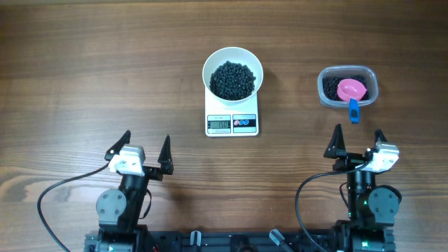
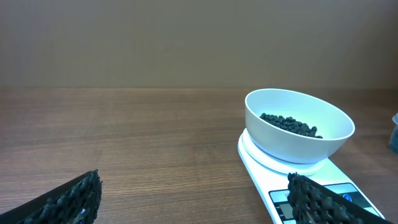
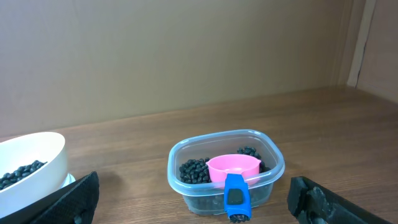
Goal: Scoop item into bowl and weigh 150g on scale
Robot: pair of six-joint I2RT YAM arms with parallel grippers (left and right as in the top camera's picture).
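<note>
Overhead: pink scoop sits among beans in tub.

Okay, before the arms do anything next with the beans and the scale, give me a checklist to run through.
1. Round white bowl sits on the small white rectangular scale: ok.
2. Small glossy black beans are in the bowl: ok.
3. Scale's grey display shows the target weight: cannot tell, digits too small.
4. Pink scoop with blue handle rests in the clear plastic tub: ok.
5. Left gripper open, empty: ok.
6. Right gripper open, empty: ok.
</note>
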